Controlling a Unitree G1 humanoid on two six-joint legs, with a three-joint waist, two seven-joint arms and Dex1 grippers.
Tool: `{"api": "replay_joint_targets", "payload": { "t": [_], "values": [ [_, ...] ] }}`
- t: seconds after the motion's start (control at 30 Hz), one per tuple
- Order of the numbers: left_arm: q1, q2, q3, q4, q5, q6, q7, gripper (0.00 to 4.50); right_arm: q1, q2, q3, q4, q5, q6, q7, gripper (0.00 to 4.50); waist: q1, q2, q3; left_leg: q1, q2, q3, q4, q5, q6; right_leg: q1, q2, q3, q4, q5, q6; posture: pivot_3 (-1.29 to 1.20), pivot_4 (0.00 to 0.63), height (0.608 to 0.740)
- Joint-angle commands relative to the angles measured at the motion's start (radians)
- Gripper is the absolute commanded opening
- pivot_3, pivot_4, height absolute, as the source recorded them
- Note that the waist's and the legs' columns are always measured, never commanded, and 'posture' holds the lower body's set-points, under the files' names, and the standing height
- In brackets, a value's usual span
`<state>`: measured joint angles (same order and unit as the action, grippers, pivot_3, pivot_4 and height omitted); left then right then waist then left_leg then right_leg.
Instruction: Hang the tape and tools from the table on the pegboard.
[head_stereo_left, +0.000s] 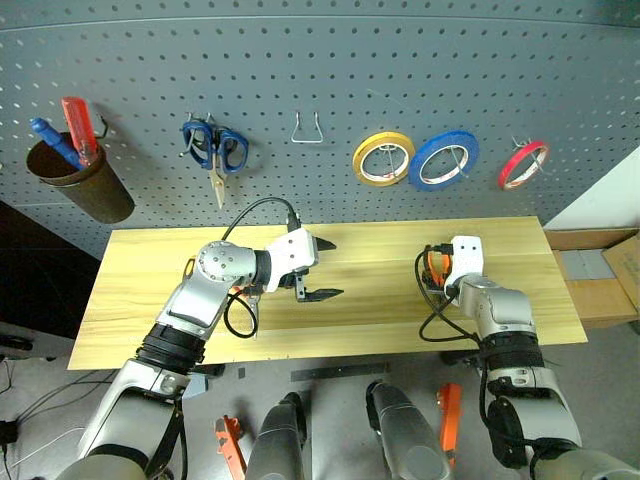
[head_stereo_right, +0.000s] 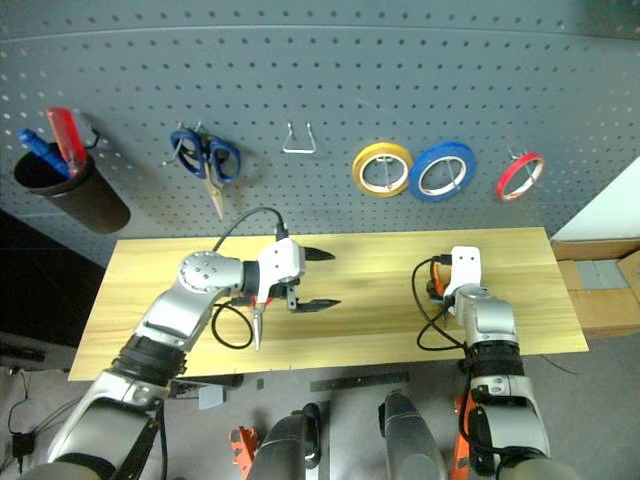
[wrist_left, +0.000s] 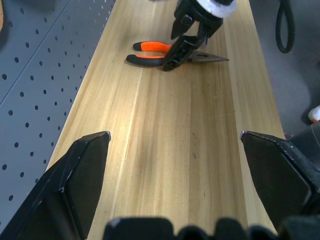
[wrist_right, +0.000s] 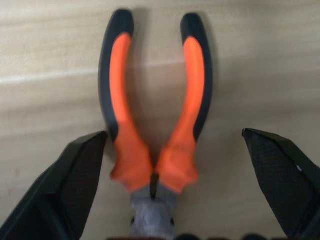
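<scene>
Orange-and-black pliers (wrist_right: 152, 125) lie flat on the light wooden table (head_stereo_left: 380, 320), right of its middle. My right gripper (wrist_right: 173, 133) is low over them and open, the left finger right up against the left handle, the right finger well clear of the handles. My left gripper (head_stereo_left: 328, 268) hovers open above the table's middle, pointing towards the pliers (wrist_left: 165, 52), with nothing between its fingers. Red-handled scissors (head_stereo_right: 257, 318) lie partly hidden under my left forearm. The thin red tape (head_stereo_left: 523, 163) hangs from a hook at the right of the grey pegboard (head_stereo_left: 320, 70).
On the pegboard hang blue-handled scissors (head_stereo_left: 214, 147), a bare metal hook (head_stereo_left: 307, 129), a yellow roll (head_stereo_left: 383, 158) and a wider blue roll (head_stereo_left: 443, 159). A brown cup (head_stereo_left: 82, 180) at the far left holds red and blue handles. Cardboard boxes (head_stereo_left: 600, 275) stand right of the table.
</scene>
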<state>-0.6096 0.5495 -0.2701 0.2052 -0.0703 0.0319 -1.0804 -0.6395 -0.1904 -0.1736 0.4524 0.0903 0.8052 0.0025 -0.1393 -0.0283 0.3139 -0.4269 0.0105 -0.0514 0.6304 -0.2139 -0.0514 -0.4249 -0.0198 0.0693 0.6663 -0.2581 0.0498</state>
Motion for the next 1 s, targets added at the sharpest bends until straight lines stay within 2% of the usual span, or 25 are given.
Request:
{"api": "replay_joint_targets", "payload": {
  "t": [0.03,0.13,0.23,0.27,0.4,0.53,0.7,0.8,0.9,1.0],
  "values": [
    [-0.018,-0.001,0.017,-0.005,0.002,-0.022,0.000,4.50,-0.031,-0.013,0.006,0.084,-0.008,-0.052,0.015,4.48,-0.001,0.000,0.000,0.000,0.000,0.000,0.000,0.000,0.000,0.000,0.000,0.000,0.000,0.000,0.000,-0.18,0.285,0.740],
    [-0.018,-0.007,0.022,-0.008,-0.006,-0.015,0.004,4.50,-0.060,-0.020,0.006,0.152,-0.009,-0.090,0.021,3.93,-0.001,0.000,-0.001,0.000,0.000,0.000,0.000,0.000,0.000,0.000,0.001,0.000,0.001,0.000,0.000,-0.18,0.281,0.740],
    [-0.016,-0.010,0.028,-0.014,-0.015,-0.003,0.005,4.50,-0.075,-0.024,0.007,0.188,-0.008,-0.106,0.025,2.91,-0.001,0.000,-0.001,0.000,0.000,0.000,0.001,0.000,0.000,0.000,0.001,0.000,0.001,0.000,0.000,-0.18,0.280,0.740],
    [-0.014,-0.009,0.031,-0.017,-0.018,0.000,0.004,4.50,-0.076,-0.024,0.010,0.188,-0.008,-0.109,0.027,2.70,-0.001,0.000,-0.001,0.000,0.000,0.000,0.001,0.000,0.000,0.000,0.001,0.000,0.002,0.000,0.000,-0.18,0.280,0.740],
    [0.010,-0.004,0.059,-0.036,-0.051,0.037,0.010,4.50,-0.053,-0.023,0.025,0.110,-0.010,-0.107,0.026,2.66,-0.001,0.000,-0.001,0.000,0.000,0.000,0.003,0.000,0.000,0.000,0.000,0.000,0.005,0.000,0.000,-0.18,0.280,0.740],
    [0.054,0.005,0.120,-0.078,-0.112,0.105,0.019,4.50,0.004,-0.015,0.037,-0.108,0.004,-0.060,0.020,2.66,-0.001,0.000,-0.001,0.000,0.001,-0.001,0.005,0.000,0.000,-0.001,0.001,0.000,0.008,0.000,0.000,-0.18,0.283,0.740],
    [0.147,0.042,0.239,-0.174,-0.193,0.212,0.064,4.50,0.115,-0.014,0.099,-0.580,0.036,0.110,0.048,2.66,-0.005,0.001,-0.001,0.000,0.001,0.000,0.007,0.000,0.000,-0.003,0.001,0.001,0.012,0.000,0.000,-0.18,0.290,0.740],
    [0.213,0.072,0.310,-0.251,-0.256,0.281,0.077,4.50,0.209,0.006,0.187,-0.938,0.085,0.255,0.069,2.65,-0.002,0.000,-0.001,0.000,0.002,-0.002,0.008,0.000,0.000,-0.003,0.002,0.000,0.013,0.000,0.000,-0.16,0.289,0.740],
    [0.241,0.080,0.357,-0.291,-0.289,0.326,0.111,4.50,0.223,0.046,0.249,-1.132,0.108,0.329,0.055,2.65,-0.001,0.000,-0.001,0.000,0.002,-0.003,0.008,0.000,-0.001,-0.003,0.002,0.000,0.013,0.000,0.000,-0.15,0.282,0.740],
    [0.257,0.084,0.414,-0.315,-0.315,0.349,0.151,4.50,0.141,0.099,0.303,-1.215,0.104,0.358,0.032,2.65,0.001,0.000,-0.001,-0.001,0.002,-0.003,0.011,0.000,-0.001,-0.003,0.001,0.000,0.013,-0.001,0.000,-0.15,0.275,0.740]
  ]
}}
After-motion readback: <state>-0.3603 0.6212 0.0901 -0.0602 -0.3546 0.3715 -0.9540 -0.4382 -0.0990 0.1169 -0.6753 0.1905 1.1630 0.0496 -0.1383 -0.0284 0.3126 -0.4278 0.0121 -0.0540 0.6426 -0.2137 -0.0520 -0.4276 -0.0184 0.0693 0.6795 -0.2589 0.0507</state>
